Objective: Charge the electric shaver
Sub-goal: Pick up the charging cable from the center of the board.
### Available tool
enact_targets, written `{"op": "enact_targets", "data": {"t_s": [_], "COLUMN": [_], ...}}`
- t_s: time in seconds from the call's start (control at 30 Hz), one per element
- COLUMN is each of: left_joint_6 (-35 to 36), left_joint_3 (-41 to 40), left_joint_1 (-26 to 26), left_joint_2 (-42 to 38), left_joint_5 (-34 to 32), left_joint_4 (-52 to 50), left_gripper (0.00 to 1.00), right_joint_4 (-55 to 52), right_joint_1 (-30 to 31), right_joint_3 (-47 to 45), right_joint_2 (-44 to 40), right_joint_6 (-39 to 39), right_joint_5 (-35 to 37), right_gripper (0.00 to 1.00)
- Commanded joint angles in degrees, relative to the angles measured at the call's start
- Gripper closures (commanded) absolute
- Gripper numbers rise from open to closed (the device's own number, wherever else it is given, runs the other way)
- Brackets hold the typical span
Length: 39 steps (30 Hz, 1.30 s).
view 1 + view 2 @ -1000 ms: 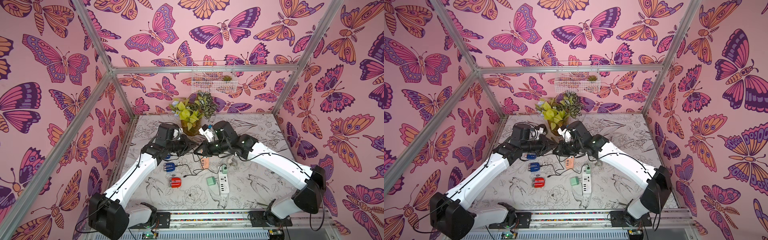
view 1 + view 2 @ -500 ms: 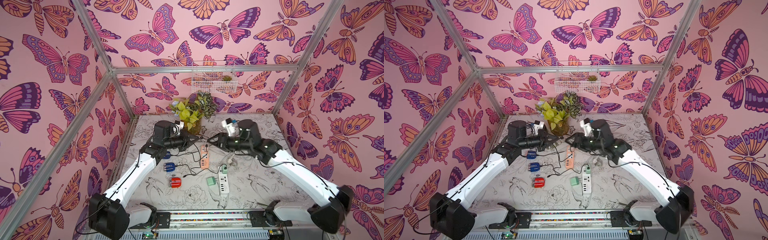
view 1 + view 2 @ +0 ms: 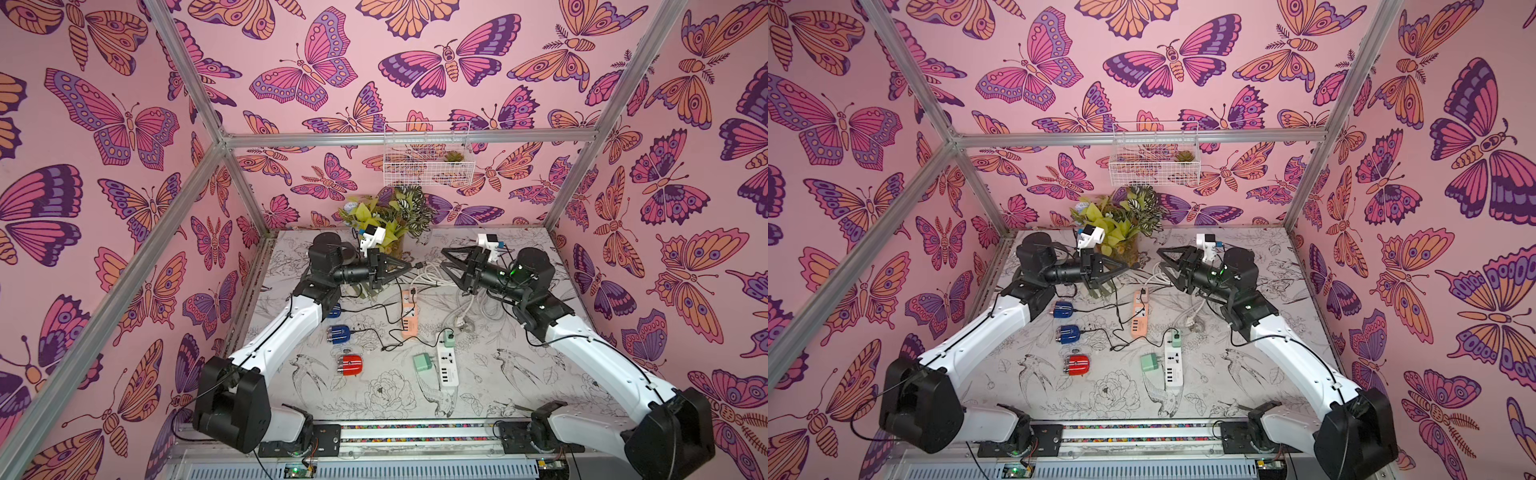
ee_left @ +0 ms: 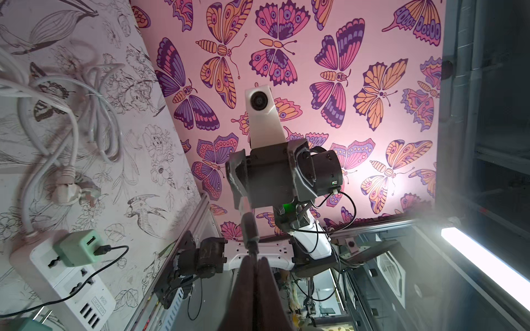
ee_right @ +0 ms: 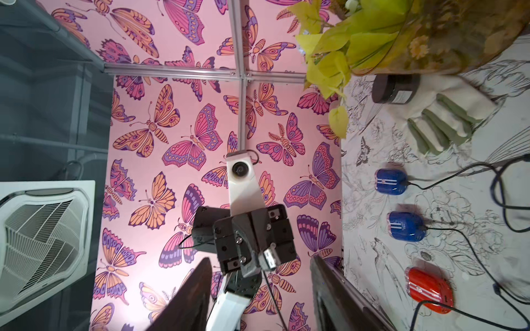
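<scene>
- Left claw [image 3: 410, 266]: jaws pressed together on a black USB plug [image 5: 269, 259], which is held in the air above the table [image 3: 519, 374].
- Right claw [image 3: 443, 258]: jaws spread wide and holding nothing. It faces the left claw, the two just apart.
- Red shaver [image 3: 350, 365], near blue shaver [image 3: 338, 333] and far blue shaver [image 3: 333, 311]: in a row on the table by the left arm. A black cable runs from each blue one.
- Orange power strip [image 3: 408, 313] and white power strip [image 3: 446, 365]: flat between the arms. A green adapter [image 3: 448, 337] is plugged into the white one.
</scene>
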Motion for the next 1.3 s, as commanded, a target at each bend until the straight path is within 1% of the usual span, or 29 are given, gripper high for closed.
{"op": "enact_targets", "data": {"t_s": [0.0,0.1,0.17,0.33,0.43,0.5,0.57,0.67,0.77,0.9,1.03,1.13,1.27], "left_joint_6": [-2.7,-3.0,-3.8,-5.8,-6.4,-6.6,-6.8,-7.0,-7.2,-7.5,-7.7,-7.9,-8.1], "left_joint_3": [-0.5,0.2,0.6,1.7,2.0,2.0,2.0,2.0,2.3,2.2,2.3,2.5,2.5], "left_joint_1": [0.3,0.4,0.4,0.3,0.3,0.2,0.1,-0.1,-0.2,-0.1,-0.2,-0.2,-0.2], "left_joint_2": [2.4,3.9,4.7,6.2,6.6,6.8,7.1,7.5,7.8,8.0,8.1,8.1,8.0], "left_joint_5": [4.2,4.3,4.2,4.9,5.7,5.7,5.8,5.9,6.0,6.1,6.2,6.4,6.7], "left_joint_4": [8.2,8.8,10.0,12.2,12.5,12.5,12.5,12.6,12.6,12.6,12.6,12.6,12.6], "left_gripper": [1.00,1.00,1.00,1.00,1.00,1.00,1.00,1.00,1.00,1.00,1.00,1.00,1.00], "right_joint_4": [4.7,5.1,2.2,0.1,-0.9,1.1,3.5,3.7,3.8,5.0,3.8,2.4,1.5], "right_joint_1": [-0.1,0.1,0.3,0.3,0.3,0.5,0.9,1.8,1.9,1.9,1.8,1.8,1.6], "right_joint_3": [-1.3,-0.7,0.3,-0.2,1.1,1.8,2.5,4.4,4.7,4.7,5.0,5.1,5.1], "right_joint_2": [-1.7,-0.6,0.2,1.0,2.5,4.1,5.7,7.5,7.9,8.5,8.7,8.8,9.1], "right_joint_6": [1.8,1.9,-0.1,-3.0,-4.2,-3.5,-2.3,-2.5,-2.5,-1.7,-2.8,-4.0,-5.2], "right_joint_5": [-3.4,-6.5,-8.3,-8.0,-9.2,-10.0,-10.3,-10.4,-9.9,-9.5,-9.4,-9.3,-9.2], "right_gripper": [0.44,0.47,0.48,0.48,0.48,0.48,0.52,0.59,0.64,0.73,0.81,0.81,0.76]}}
